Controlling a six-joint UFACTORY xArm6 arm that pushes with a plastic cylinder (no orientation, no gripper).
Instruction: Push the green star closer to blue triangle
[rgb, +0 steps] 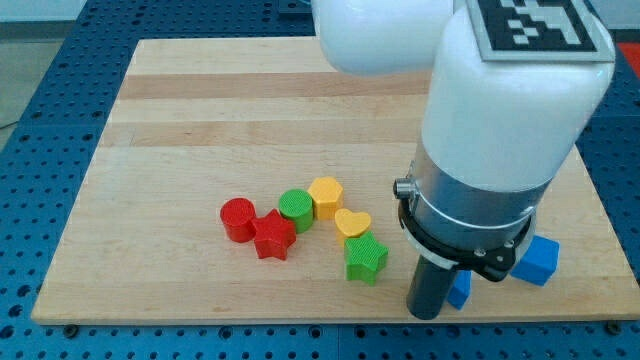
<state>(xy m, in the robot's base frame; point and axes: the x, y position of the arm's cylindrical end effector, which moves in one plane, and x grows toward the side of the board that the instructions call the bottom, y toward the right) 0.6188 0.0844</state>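
— While the green star sits so tight under the yellow heart, what can go wrong from here?

— I think the push can take the wrong block. The heart touches the star on its upper side, and a yellow block and a green round block stand just beyond. If my tip comes from the view's top, the neighbours probably travel along with the star.

— And the blue triangle?

— It is partly hidden behind the dark rod; a clear blue part shows. A hard push may knock it off the near edge of the board, which is very close. A blue block lies further to the view's right.

— Where is the star relative to the tip?

— The very end of my tip I cannot see clearly; the rod's lower part stands just to the view's right of the star, slightly lower, between star and triangle. It holds nothing, it only pushes. So the rod blocks the way and must first go around to the star's left side.
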